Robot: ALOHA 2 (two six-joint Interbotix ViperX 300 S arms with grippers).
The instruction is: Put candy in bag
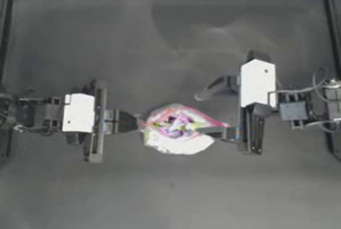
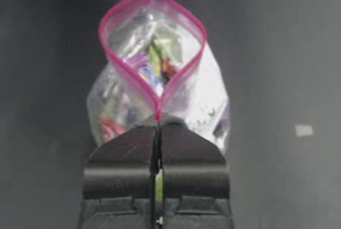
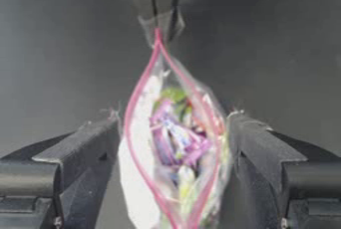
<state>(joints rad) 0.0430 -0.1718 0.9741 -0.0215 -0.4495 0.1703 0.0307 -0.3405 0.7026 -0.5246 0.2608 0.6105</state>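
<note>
Clear plastic bag [image 1: 176, 129] sits mid-table between both grippers, pink-rimmed mouth spread into a lens. Left gripper [image 2: 158, 123] clenched on the rim's near corner. Right gripper [image 3: 174, 138] spread wide, jaws flanking the bag's far end, apparently not gripping. Candy not separable from the colourful contents. Bare table [image 1: 166, 34] all round

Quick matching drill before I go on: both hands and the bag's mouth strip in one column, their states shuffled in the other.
1 left hand
2 right hand
3 mouth strip

A open, one finger on each side of the bag
B pink, spread apart
C shut on the end of the mouth strip

Pairs: 1-C, 2-A, 3-B
</note>
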